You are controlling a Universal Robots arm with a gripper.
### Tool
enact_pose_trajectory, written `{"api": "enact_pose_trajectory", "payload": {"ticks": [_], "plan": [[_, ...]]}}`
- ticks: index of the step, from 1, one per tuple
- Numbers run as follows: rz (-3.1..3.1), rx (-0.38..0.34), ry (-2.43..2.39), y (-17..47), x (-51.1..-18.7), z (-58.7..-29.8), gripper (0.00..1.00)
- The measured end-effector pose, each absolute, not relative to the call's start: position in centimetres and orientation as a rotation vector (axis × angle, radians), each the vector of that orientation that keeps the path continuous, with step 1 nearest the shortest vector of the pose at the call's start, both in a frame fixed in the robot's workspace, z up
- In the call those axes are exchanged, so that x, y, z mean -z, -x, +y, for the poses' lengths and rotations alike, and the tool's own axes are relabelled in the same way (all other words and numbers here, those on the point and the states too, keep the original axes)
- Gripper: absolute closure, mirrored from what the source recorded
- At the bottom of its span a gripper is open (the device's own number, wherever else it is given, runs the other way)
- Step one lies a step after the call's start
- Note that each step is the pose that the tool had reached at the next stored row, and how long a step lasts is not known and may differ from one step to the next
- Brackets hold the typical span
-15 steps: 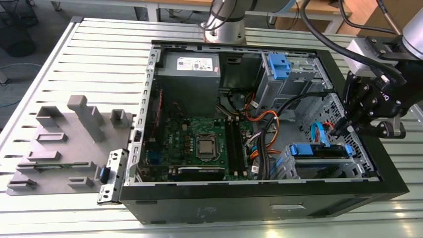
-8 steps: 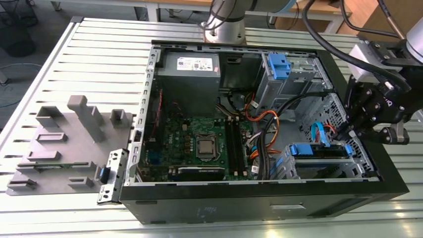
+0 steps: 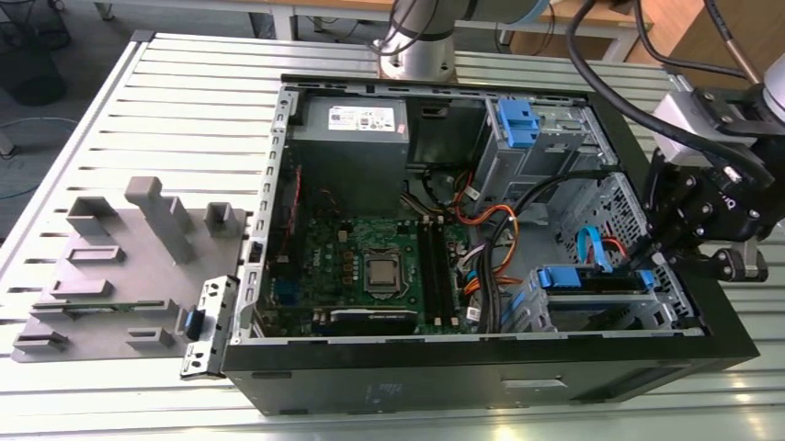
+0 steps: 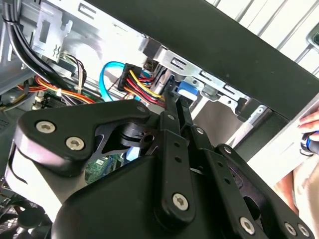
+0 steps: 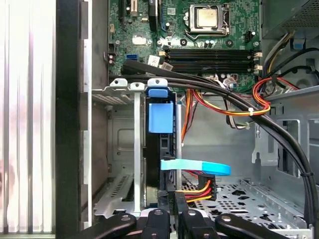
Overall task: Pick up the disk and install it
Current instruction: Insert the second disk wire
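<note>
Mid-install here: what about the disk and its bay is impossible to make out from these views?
- Label of the disk: the first wrist view sees it edge-on in the drive cage.
- Seating depth: in the exterior view the gripper and the cage wall cover the bay's end.
- Disk below its blue tab: second wrist view, blocked by the gripper body.
- A person's hand: cut off by that view's edge.

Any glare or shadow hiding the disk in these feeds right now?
Exterior view: glare streaks the ribbed silver metal table beside the black computer case; its drive cage is dim. First wrist view: the table is washed out white; the blue-bracketed flat disk sits in shade. Second wrist view: the black gripper blocks much of the cage.
</note>
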State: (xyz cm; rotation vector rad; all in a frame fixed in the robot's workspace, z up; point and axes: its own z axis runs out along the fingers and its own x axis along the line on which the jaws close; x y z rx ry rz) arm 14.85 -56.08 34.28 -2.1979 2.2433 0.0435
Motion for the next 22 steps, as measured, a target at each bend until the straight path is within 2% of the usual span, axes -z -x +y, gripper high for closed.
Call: {"api": "enact_pose_trajectory", "payload": {"ticks": [22], "plan": [[2.243, -0.044, 2.198, -14.71, -33.87, -56.68, 0.84]]}}
